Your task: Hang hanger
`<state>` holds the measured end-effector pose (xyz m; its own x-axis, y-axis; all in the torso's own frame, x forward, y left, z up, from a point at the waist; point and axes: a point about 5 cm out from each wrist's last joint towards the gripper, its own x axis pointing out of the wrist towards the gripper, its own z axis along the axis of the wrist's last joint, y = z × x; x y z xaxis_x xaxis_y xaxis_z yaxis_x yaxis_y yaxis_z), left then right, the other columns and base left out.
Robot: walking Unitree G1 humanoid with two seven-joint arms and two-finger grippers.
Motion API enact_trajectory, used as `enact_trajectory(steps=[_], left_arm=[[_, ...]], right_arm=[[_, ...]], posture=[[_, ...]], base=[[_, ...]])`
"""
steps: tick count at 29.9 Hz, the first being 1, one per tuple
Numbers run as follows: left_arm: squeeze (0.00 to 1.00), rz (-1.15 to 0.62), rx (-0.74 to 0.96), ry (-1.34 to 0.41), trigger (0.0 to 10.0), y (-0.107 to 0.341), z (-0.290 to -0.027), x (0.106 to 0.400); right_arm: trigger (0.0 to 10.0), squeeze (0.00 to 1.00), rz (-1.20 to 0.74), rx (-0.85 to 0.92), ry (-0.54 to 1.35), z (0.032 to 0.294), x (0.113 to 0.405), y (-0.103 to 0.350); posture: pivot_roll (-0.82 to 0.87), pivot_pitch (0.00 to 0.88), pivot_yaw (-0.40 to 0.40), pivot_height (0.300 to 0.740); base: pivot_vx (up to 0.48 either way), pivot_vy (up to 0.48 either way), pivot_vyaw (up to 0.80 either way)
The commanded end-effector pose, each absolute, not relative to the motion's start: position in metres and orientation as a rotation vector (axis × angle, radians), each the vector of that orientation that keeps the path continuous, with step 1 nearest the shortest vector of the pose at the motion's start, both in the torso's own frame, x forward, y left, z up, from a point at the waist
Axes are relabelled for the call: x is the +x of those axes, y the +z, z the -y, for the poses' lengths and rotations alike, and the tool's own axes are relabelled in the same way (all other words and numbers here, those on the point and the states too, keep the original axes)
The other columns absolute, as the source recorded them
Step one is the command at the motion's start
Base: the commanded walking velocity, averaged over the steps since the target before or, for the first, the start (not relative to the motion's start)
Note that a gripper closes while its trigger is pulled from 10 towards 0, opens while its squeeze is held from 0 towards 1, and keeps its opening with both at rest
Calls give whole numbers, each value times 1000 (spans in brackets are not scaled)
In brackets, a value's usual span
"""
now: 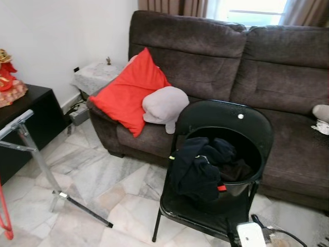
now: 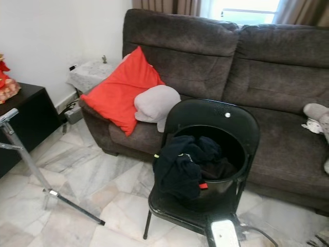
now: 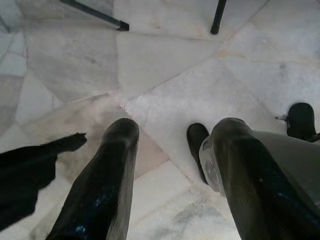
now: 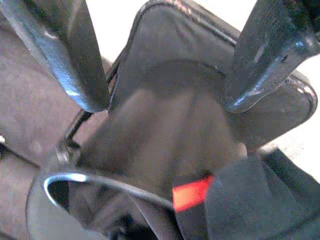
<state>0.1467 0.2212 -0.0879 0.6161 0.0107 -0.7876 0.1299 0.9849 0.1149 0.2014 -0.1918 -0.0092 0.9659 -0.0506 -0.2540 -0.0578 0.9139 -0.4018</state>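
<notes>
A black bucket (image 1: 241,154) stands on a black folding chair (image 1: 226,116) in front of the sofa. Dark clothes (image 1: 198,167) hang over the bucket's near rim, with a small red piece (image 1: 221,188) showing among them. In the right wrist view my right gripper (image 4: 165,100) is open by the chair's front edge, near the dark cloth (image 4: 260,200) and the red piece (image 4: 192,192), holding nothing. My left gripper (image 3: 175,132) hangs open over the marble floor (image 3: 170,65). A metal rack frame (image 1: 31,149) stands at the left.
A brown sofa (image 1: 288,67) with a red cushion (image 1: 128,90) and a grey pillow (image 1: 164,105) runs behind the chair. A black cabinet (image 1: 31,118) is at the far left. A white device (image 1: 251,234) and a cable on my right arm are by the chair's front edge.
</notes>
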Motion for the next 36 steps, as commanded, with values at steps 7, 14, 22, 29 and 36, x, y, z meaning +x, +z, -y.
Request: enact_trajectory(steps=[7, 14, 22, 29, 36], left_arm=[[0, -933, 177, -76, 10000, -91, -220, 142], [0, -934, 184, -64, 10000, -90, -224, 143], [0, -936, 188, -65, 10000, -89, -225, 143], [0, -937, 192, -63, 10000, -89, -226, 142], [0, -943, 194, -58, 10000, -90, -228, 141]], right_arm=[[10000, 0, -331, 78, -94, 178, 228, -12], [10000, 0, -386, 269, 86, 159, 237, -17], [10000, 0, -410, 305, 163, 155, 242, -21], [10000, 0, -374, 305, 168, 159, 251, -16], [10000, 0, -352, 317, 206, 156, 256, -13]], posture=[[61, 10, 29, 740], [73, 13, 36, 740], [77, 16, 44, 740], [81, 18, 47, 740], [84, 19, 47, 740]], base=[[0, 0, 0], [0, 0, 0], [0, 0, 0], [0, 0, 0], [0, 0, 0]])
